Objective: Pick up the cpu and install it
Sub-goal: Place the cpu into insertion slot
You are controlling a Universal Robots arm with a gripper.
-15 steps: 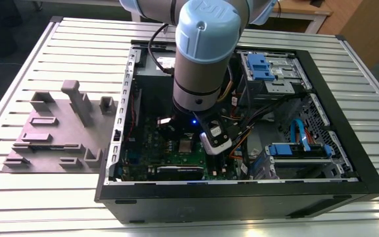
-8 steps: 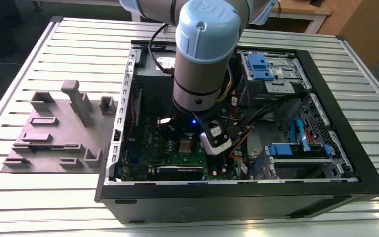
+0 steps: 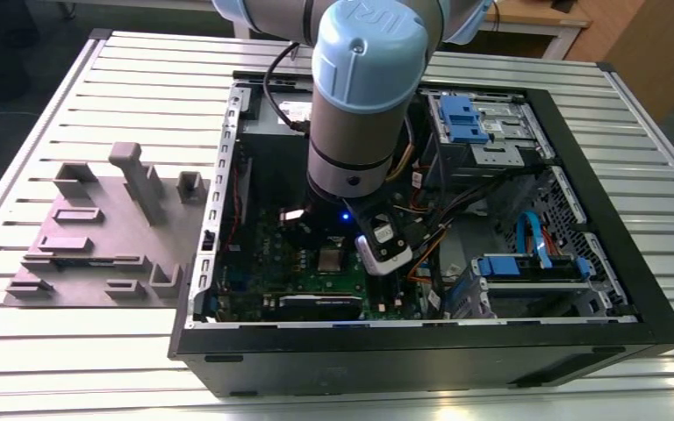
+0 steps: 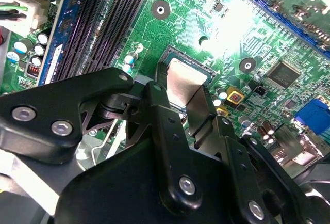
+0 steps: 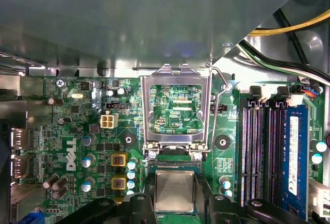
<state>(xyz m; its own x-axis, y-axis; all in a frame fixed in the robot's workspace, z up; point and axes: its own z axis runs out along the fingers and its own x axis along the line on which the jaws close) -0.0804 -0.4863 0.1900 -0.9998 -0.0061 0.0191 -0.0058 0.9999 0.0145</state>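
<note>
My gripper (image 5: 175, 199) is clenched on the cpu (image 5: 175, 185), with fingers (image 4: 162, 87) on two opposite edges. The cpu lies flat at the socket on the green motherboard (image 5: 93, 131); I can't tell if it's seated. The socket's metal load plate (image 5: 175, 75) is flipped open just beside it, with memory slots (image 5: 258, 146) near. All this is inside the open black computer case (image 3: 653, 324) on a slatted table (image 3: 80, 88), with a grey fixture block (image 3: 103, 228) beside the case.
</note>
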